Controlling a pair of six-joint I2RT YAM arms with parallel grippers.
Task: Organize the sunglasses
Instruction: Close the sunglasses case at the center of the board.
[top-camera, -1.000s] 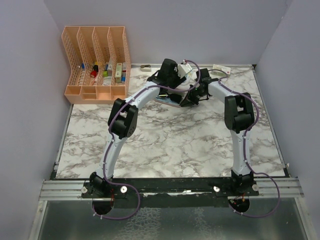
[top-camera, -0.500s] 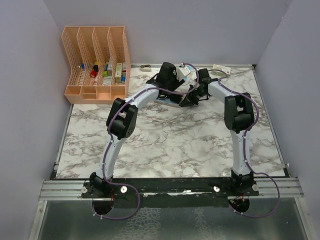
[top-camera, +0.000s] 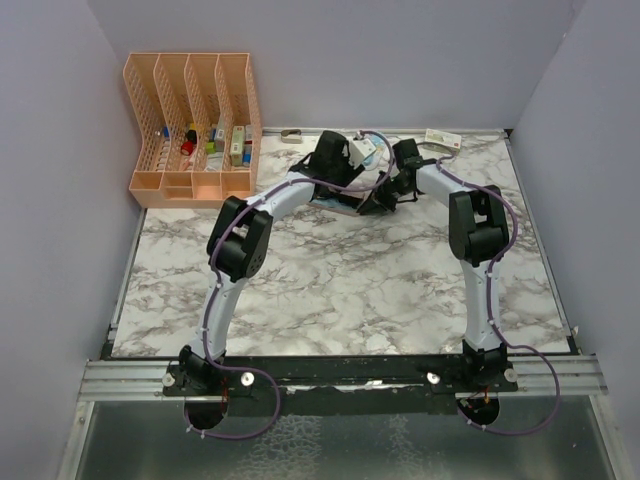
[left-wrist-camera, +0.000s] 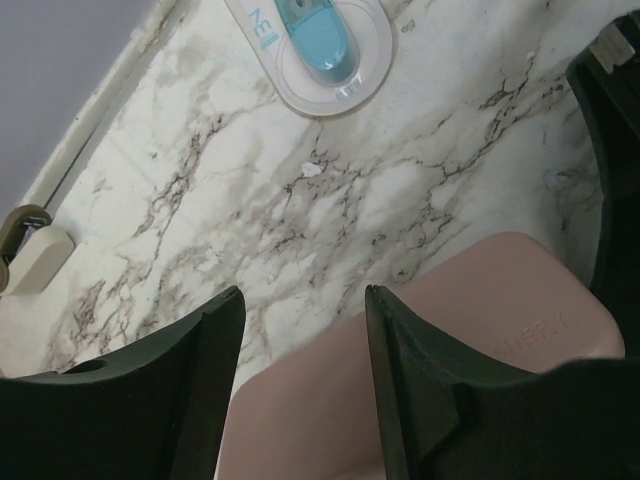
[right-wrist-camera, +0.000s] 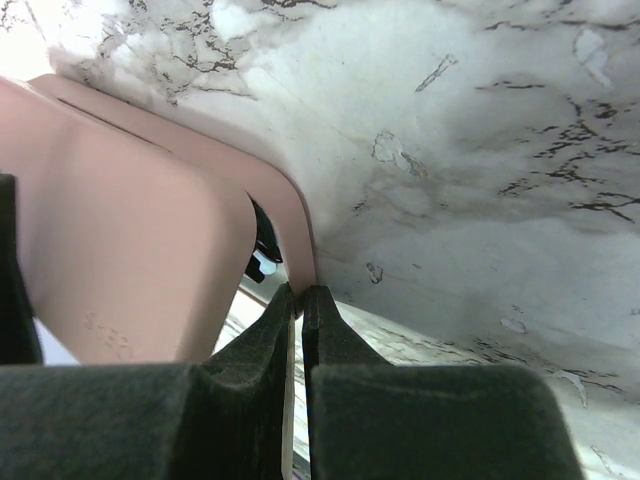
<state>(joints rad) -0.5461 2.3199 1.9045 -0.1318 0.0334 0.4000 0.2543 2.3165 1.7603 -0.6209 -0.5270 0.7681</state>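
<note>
From above, the marble table (top-camera: 340, 290) is boxed in by grey walls at the left, back and right, with a metal rail along the near edge. A broad stretch of marble shows between that rail and the far middle, where the left arm (top-camera: 240, 240) and the right arm (top-camera: 478, 225) curve in and meet just short of the back wall. Their wrists hide what lies under them. One peach organizer (top-camera: 190, 185) stands in the far left corner close to the wall, with four upright slots holding small coloured items too small to name. One flat white packet (top-camera: 441, 140) lies at the far edge on the right. In the left wrist view, the left gripper (left-wrist-camera: 303, 300) has its two fingers spread, one to each side of the pink case (left-wrist-camera: 480, 330) below them. Whether they touch it I cannot tell. Beyond is open marble, then one oval white pack with a blue piece (left-wrist-camera: 320, 40), and a beige block (left-wrist-camera: 35, 262) by the table's edge strip. In the right wrist view, the right gripper (right-wrist-camera: 298, 292) has its fingers pressed together, pinching the thin rim of the case, which stands slightly open. In that gap a dark bit shows, seemingly the sunglasses (right-wrist-camera: 264, 240) inside, and marble lies open to the right.
</note>
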